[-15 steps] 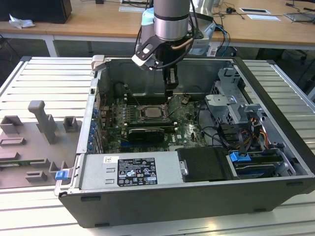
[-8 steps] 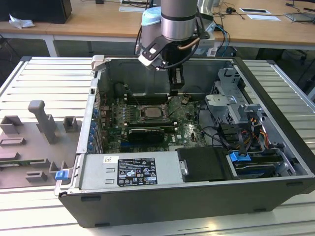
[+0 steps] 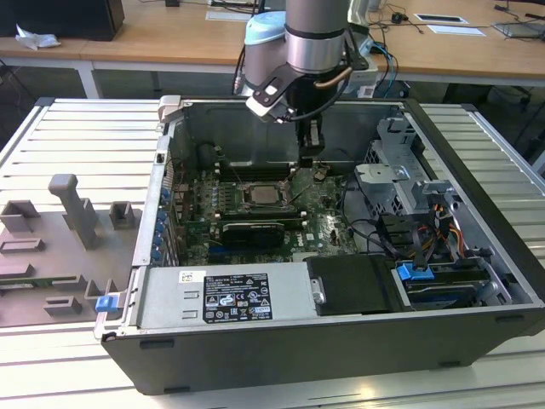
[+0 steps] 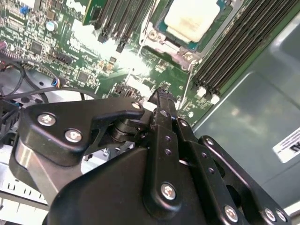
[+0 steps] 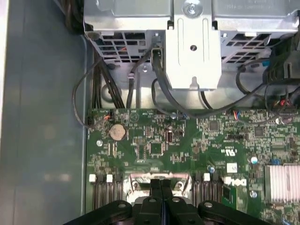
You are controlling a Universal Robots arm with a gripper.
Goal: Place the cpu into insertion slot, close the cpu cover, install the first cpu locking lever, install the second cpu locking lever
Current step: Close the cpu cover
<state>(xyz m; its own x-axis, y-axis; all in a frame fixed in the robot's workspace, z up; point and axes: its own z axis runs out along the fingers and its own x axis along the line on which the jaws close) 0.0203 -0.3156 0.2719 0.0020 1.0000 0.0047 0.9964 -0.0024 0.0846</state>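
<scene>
The cpu (image 4: 192,18) lies flat in the insertion slot (image 3: 262,195) in the middle of the green motherboard (image 3: 328,226), pale silvery top facing up. The silvery cpu cover (image 4: 160,40) frames it and looks folded down. Thin wire levers stick out, raised, from the socket's side nearest the fingers. My gripper (image 3: 312,158) hangs just above the board, at the exterior view's right of the socket and apart from it. Its black fingers are pressed together with nothing between them in both wrist views (image 4: 162,95) (image 5: 161,183). The socket's metal edge (image 5: 140,180) shows just beyond the fingertips.
Long black memory slots (image 4: 239,51) flank the socket. A metal drive cage (image 3: 400,175) with cables (image 3: 375,230) stands at the exterior view's right. The labelled power supply (image 3: 234,294) lines the case's near side. Grey fixtures (image 3: 77,209) sit outside at the exterior view's left.
</scene>
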